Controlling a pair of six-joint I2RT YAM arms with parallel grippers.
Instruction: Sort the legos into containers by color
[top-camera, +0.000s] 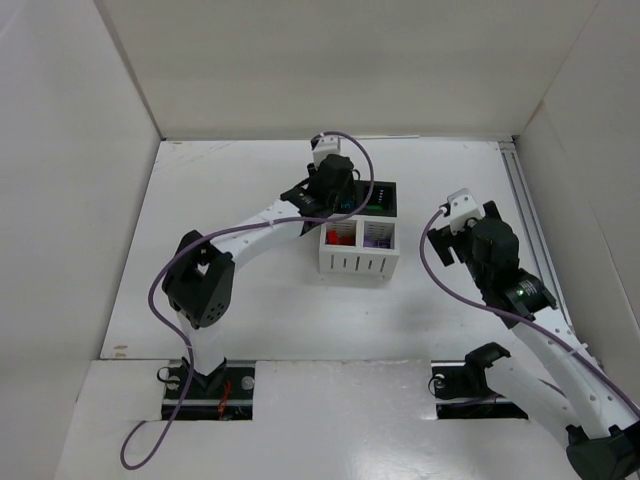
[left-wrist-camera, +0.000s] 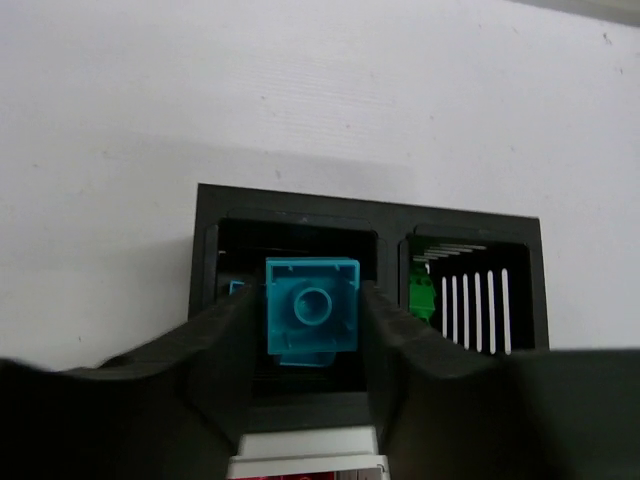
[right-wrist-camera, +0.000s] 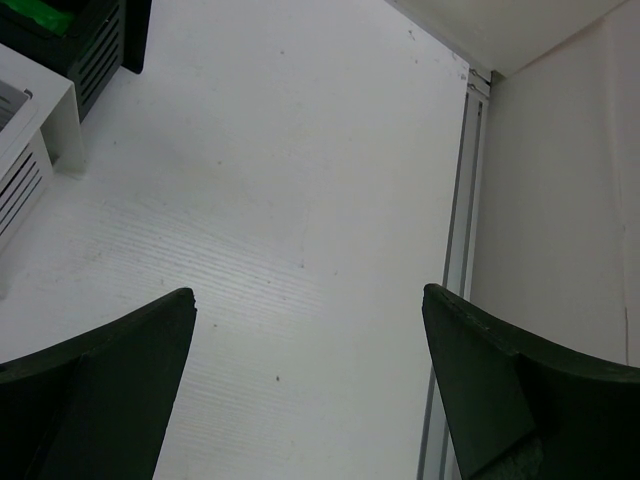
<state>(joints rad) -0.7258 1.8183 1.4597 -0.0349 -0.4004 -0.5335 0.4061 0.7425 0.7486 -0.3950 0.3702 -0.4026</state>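
Note:
My left gripper is letting go of a teal-blue lego brick over the back-left black container. Another teal piece lies inside that container. Green legos lie in the black container to its right. In the top view my left gripper hangs over the cluster of four containers. Red legos and purple legos lie in the two white containers at the front. My right gripper is open and empty over bare table, to the right of the containers.
White walls close in the table on the left, back and right. A metal rail runs along the right wall, close to my right gripper. The corners of a black container and a white container show at the left of the right wrist view.

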